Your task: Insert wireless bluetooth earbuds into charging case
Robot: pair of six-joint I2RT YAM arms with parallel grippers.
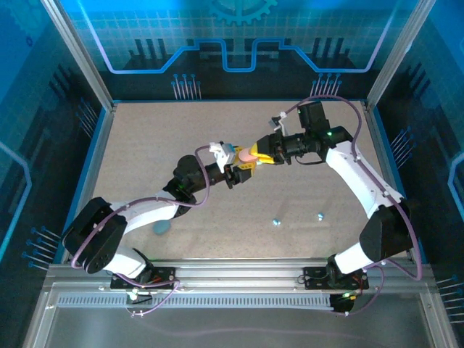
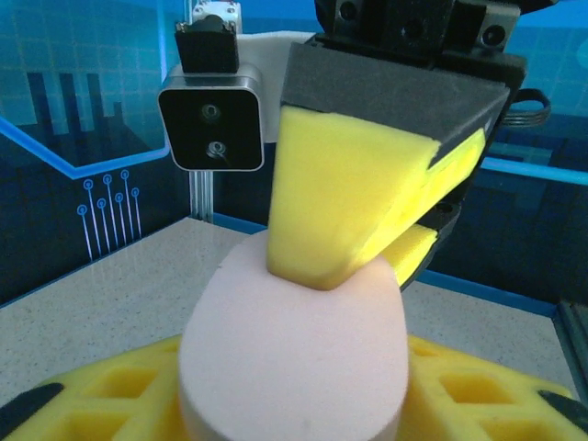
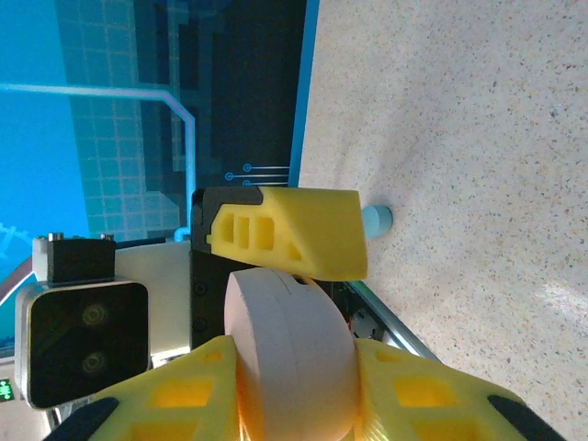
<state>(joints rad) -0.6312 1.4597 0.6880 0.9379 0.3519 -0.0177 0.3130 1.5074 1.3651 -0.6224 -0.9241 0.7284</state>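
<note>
Two grippers meet at one pink charging case [image 1: 249, 154]. Left gripper [image 1: 241, 164] fingers [image 2: 101, 386] releasing its sides. Right gripper [image 1: 264, 155] fingers [image 2: 331, 202] pinch opposite end. Case held above worktop [image 1: 145, 145].

Two pale blue earbuds [image 1: 276, 222] loose on worktop, well apart from pink case, toward arm bases. Blue oval piece [image 1: 161, 228], likely second case, farther left of it.

Progress, as judged: nothing inserted yet; opening lid, picking up and seating earbuds remain.

Case seam faint; open or closed unclear, interior hidden.

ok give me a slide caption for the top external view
left fingers release and right fingers grip a pink charging case above the table, two pale blue earbuds lying on it
</note>
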